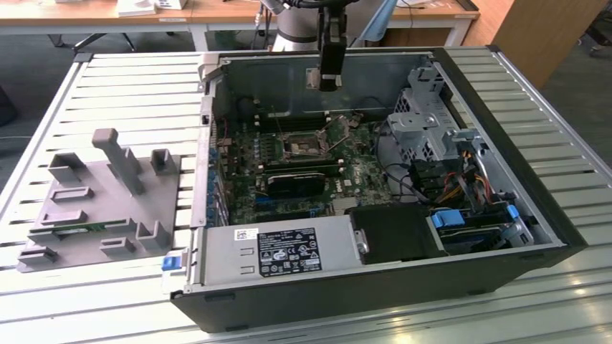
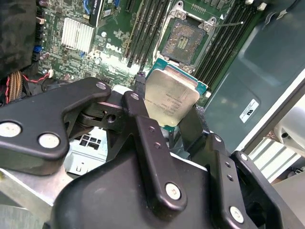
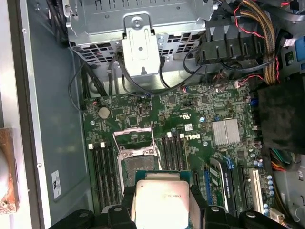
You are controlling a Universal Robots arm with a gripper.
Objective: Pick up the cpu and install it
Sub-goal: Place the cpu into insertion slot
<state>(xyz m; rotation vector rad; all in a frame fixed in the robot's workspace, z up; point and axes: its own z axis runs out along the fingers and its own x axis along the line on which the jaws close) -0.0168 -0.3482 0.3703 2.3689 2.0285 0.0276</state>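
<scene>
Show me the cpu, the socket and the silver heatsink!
cpu (image 2: 170, 102), second wrist view, middle of its shiny top.
socket (image 2: 183, 42), second wrist view, its middle pin field.
silver heatsink (image 2: 77, 34), second wrist view, its fins.

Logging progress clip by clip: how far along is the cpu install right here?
Done: the pick-up, since the gripper is shut on the cpu. In hand: the chip is held above the motherboard, clear of the socket. Left: seating it; the socket lies open and empty, with its frame lifted.
</scene>
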